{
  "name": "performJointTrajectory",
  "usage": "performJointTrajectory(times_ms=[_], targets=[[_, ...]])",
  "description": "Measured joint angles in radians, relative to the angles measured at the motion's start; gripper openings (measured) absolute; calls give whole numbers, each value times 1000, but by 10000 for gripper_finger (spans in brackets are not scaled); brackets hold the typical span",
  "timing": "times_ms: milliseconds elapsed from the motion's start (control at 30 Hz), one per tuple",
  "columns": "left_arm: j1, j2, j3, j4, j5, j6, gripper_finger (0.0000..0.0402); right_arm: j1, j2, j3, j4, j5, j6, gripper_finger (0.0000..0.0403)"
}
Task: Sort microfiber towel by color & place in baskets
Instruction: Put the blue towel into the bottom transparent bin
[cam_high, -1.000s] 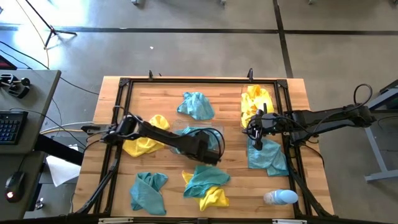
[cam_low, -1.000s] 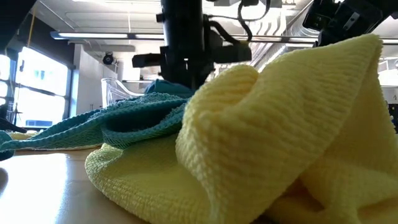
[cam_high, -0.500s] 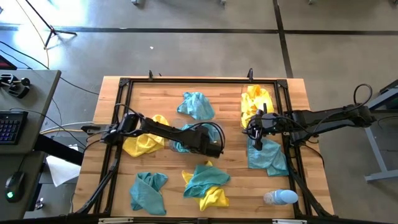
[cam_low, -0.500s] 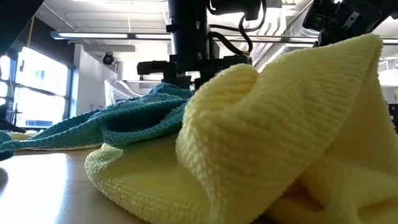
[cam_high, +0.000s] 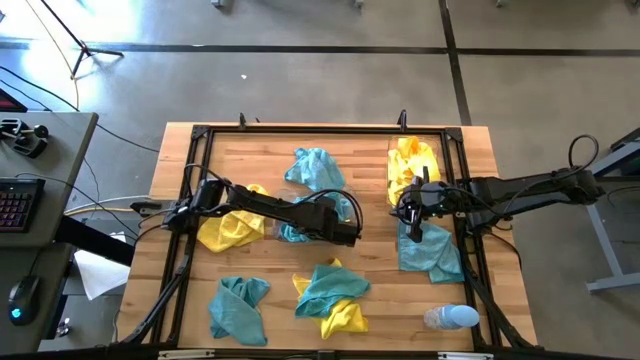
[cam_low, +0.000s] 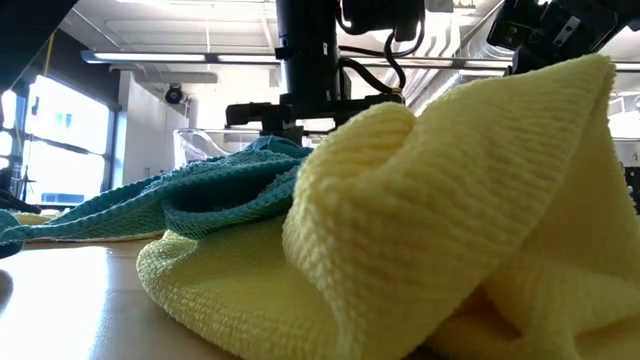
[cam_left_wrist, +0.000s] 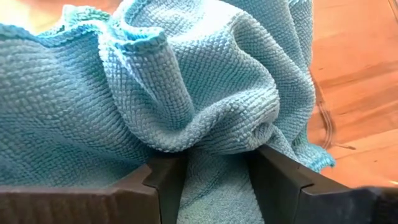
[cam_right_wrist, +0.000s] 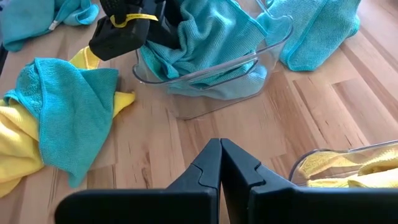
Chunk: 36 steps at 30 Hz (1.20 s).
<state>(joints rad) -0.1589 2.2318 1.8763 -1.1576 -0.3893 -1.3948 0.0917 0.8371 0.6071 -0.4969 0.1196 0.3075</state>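
We see the left gripper (cam_left_wrist: 217, 171) part open around a teal towel (cam_left_wrist: 186, 81) over the clear basket (cam_right_wrist: 205, 74); right gripper (cam_right_wrist: 221, 165) closed, empty, near a yellow towel (cam_high: 412, 165).

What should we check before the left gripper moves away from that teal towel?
1. Left gripper part open around the teal towel: ok.
2. Left gripper over the clear bin holding teal towels: ok.
3. Colour match, only teal in that bin: ok.
4. Towel edges fully inside the bin rim: cannot tell.
5. Right gripper shut, empty, apart from the bin: ok.
6. Yellow towels kept in the other bin: ok.
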Motion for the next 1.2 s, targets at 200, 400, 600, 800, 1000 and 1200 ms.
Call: performJointTrajectory(times_ms=[200, 400, 600, 800, 1000, 1200], targets=[[0, 0, 0, 0, 0, 0, 159, 0, 0, 0, 0, 0, -14, 0], [0, 0, 0, 0, -2, 0, 159, 0, 0, 0, 0, 0, -19, 0], [1, 0, -3, 4, -16, -9, 159, 0, 0, 0, 0, 0, -18, 0], [2, 0, -70, 80, -10, -31, 159, 0, 0, 0, 0, 0, -12, 0], [2, -2, -95, 119, 2, -39, 159, 0, 0, 0, 0, 0, -2, 0], [2, -7, -96, 119, 11, -41, 159, 0, 0, 0, 0, 0, -2, 0]])
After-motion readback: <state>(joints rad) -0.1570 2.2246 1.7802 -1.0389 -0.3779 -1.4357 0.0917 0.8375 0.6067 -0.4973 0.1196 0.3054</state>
